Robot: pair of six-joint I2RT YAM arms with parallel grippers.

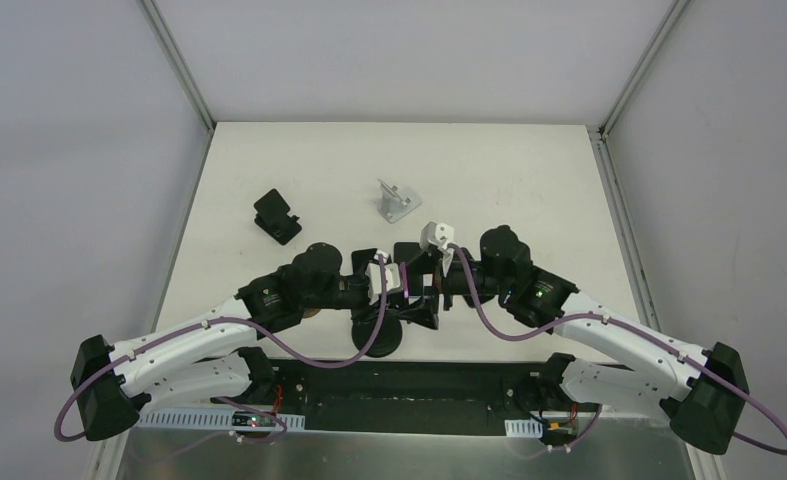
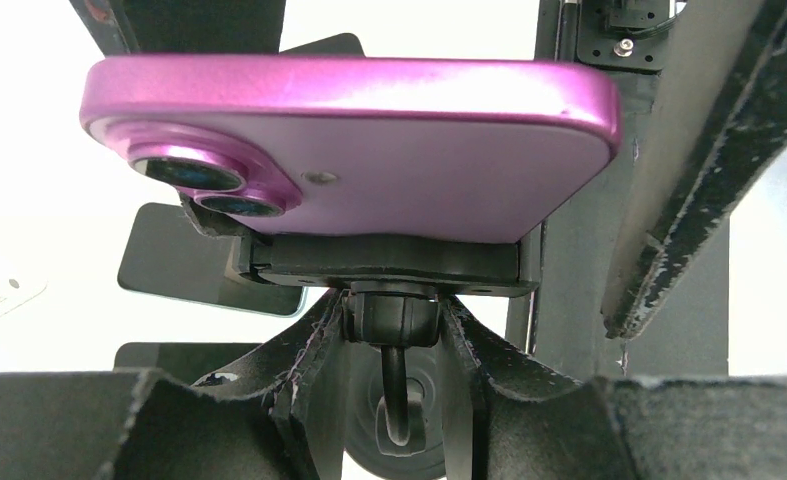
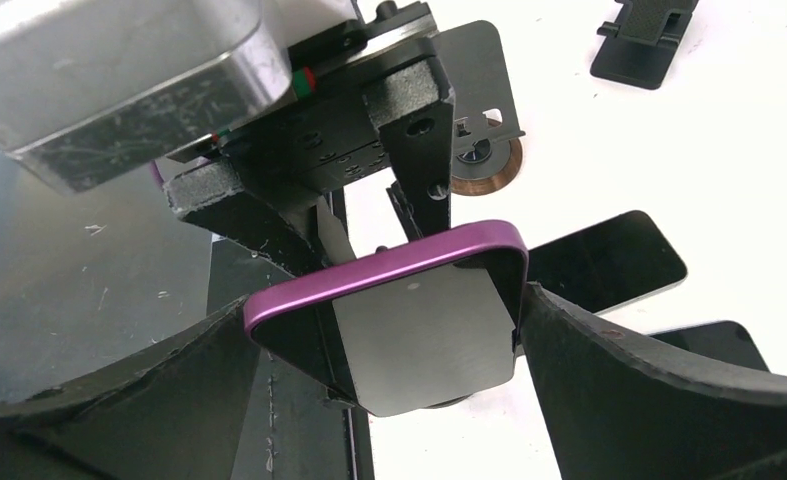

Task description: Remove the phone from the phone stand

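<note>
A purple phone [image 2: 369,150] sits in the black cradle [image 2: 389,262] of the phone stand, whose round base [image 1: 377,338] rests near the table's front edge. My left gripper [image 2: 394,325] is shut on the stand's ball joint and neck just under the cradle. In the right wrist view the phone [image 3: 389,265] hangs between the spread fingers of my right gripper [image 3: 384,320]. That gripper is open: its right finger [image 3: 609,390] sits at the phone's edge and its left finger [image 3: 139,390] by the opposite corner. From above, both grippers meet at the table's middle and hide most of the phone.
A small black stand [image 1: 277,216] sits at the left middle of the table and a silver stand [image 1: 397,200] behind the grippers. Two dark phones [image 3: 609,260] [image 3: 714,345] lie flat on the white table beside the held stand.
</note>
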